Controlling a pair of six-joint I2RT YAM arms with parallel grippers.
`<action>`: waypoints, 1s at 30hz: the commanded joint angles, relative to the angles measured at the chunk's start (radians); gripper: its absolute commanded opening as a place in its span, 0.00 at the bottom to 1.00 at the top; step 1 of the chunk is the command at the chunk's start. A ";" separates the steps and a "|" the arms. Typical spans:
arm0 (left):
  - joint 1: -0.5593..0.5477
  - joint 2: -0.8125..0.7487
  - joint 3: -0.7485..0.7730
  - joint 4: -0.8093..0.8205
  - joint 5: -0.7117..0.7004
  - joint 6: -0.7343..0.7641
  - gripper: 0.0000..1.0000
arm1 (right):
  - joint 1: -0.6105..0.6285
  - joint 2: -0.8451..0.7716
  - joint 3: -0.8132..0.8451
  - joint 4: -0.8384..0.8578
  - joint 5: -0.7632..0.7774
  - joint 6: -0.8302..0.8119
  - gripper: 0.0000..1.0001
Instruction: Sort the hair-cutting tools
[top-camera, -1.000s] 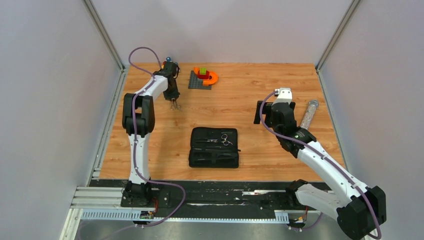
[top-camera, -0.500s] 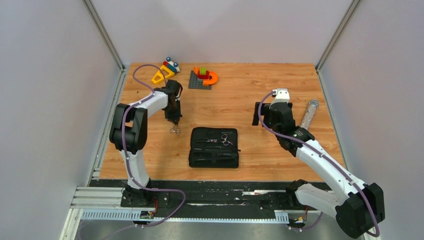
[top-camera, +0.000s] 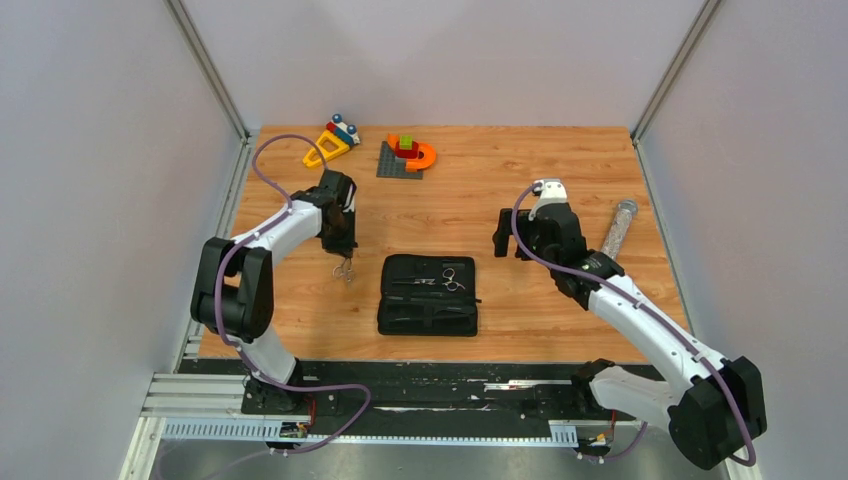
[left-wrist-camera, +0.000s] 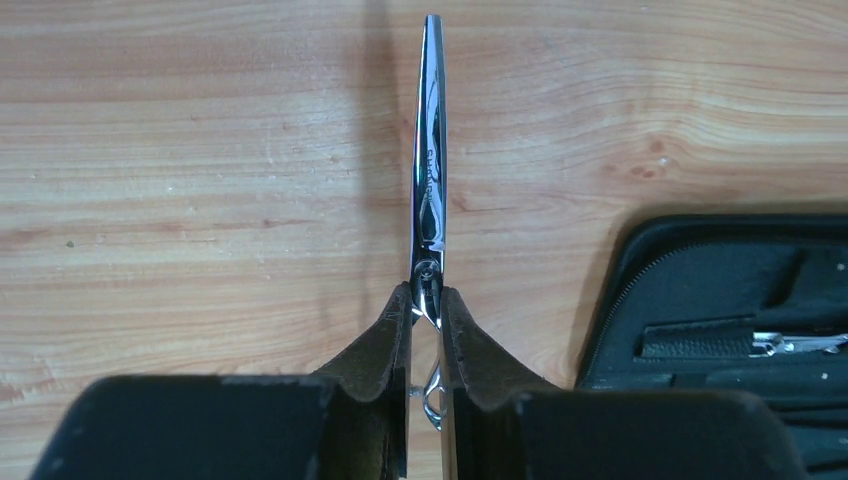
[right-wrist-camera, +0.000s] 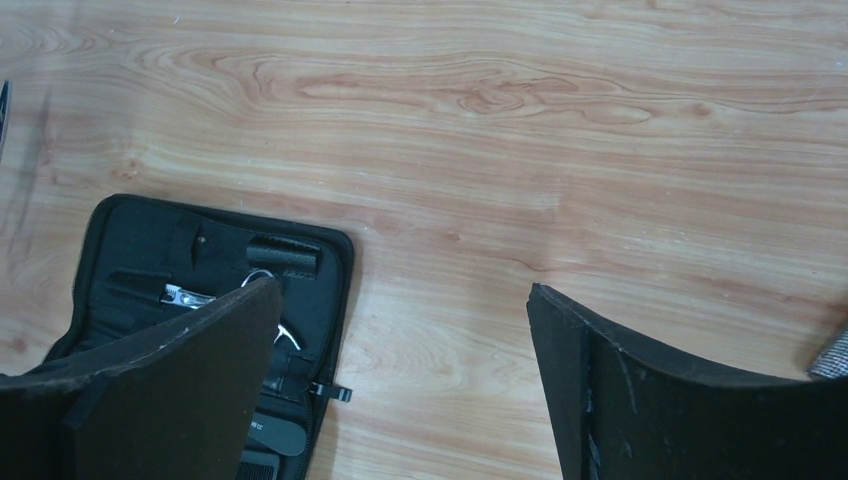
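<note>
we see left gripper (left-wrist-camera: 425, 300) clenched on scissors (left-wrist-camera: 430, 150) at the pivot, blades over table (left-wrist-camera: 200, 150) beside black case (left-wrist-camera: 720, 290), right gripper (right-wrist-camera: 400, 288) spread wide, released

L arm (top-camera: 268, 232) was bent at the elbow, wrist tipped down over the table. L gripper (left-wrist-camera: 425, 300) was pinched tight on 1 pair of scissors (left-wrist-camera: 431, 150), blades poking out past the tips. R arm (top-camera: 640, 315) was stretched fwd & inward, R gripper (right-wrist-camera: 402, 290) spread wide, its 2 fingers well apart.
</note>
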 joint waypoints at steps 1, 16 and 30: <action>0.003 -0.072 -0.014 0.039 0.041 0.047 0.00 | -0.006 0.012 0.038 0.003 -0.056 0.033 0.96; -0.133 -0.211 -0.028 0.053 0.138 0.327 0.00 | -0.006 0.124 0.068 -0.051 -0.150 0.118 0.92; -0.329 -0.095 0.022 -0.083 0.063 0.545 0.00 | -0.005 0.155 0.043 -0.061 -0.244 0.160 0.91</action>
